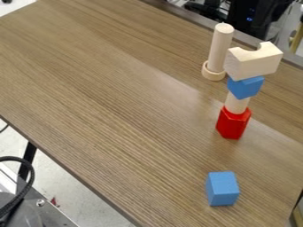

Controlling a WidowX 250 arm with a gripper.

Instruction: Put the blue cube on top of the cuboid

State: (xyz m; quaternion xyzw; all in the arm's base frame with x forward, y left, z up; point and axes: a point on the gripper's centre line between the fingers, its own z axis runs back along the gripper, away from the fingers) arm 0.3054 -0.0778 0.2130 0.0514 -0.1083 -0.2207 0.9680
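A blue box-shaped block [222, 189] stands alone on the brown table, low in the right part of the camera view. Farther back rises a stack: a red faceted block [233, 123] at the bottom, a pale wooden cylinder [237, 103] on it, then a second blue block [246, 87], turned with an edge toward the camera. A pale wooden block with a curved notch [254, 60] lies on top of that blue block, hiding part of its upper face. Which blue block is the cube and which the cuboid, I cannot tell.
Behind the stack, to its left, a tall wooden cylinder [220, 48] stands in or on a round wooden ring [213, 72]. The wooden table [112, 97] has its front edge running diagonally at lower left. Black equipment [251, 17] is beyond the far edge.
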